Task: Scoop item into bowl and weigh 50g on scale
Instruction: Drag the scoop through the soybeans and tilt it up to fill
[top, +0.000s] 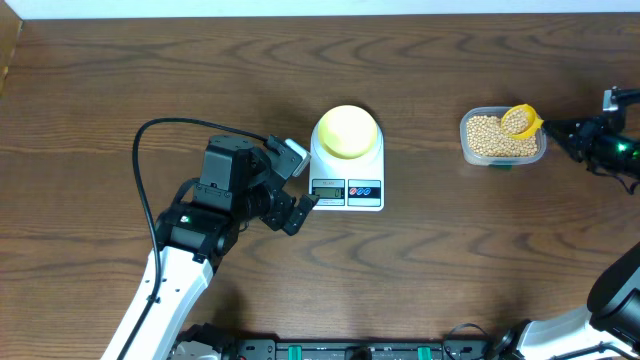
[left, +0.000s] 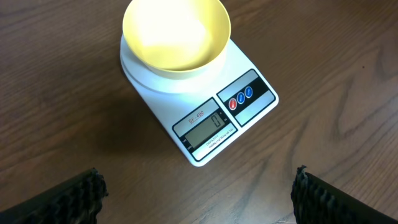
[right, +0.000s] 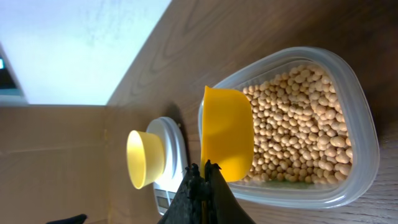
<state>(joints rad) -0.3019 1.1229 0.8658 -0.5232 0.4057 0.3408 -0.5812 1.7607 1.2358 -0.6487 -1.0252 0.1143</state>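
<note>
Hanging wide open and empty, the left gripper sits just short of the scale, whose display faces its fingers and reads zero. Farther along the scale's top stands the bowl, empty. The right gripper is clamped tight on the handle of a yellow scoop, which lies just past its fingertips over the near end of a clear tub. Beans fill the tub beyond. Bare table separates tub and scale.
</note>
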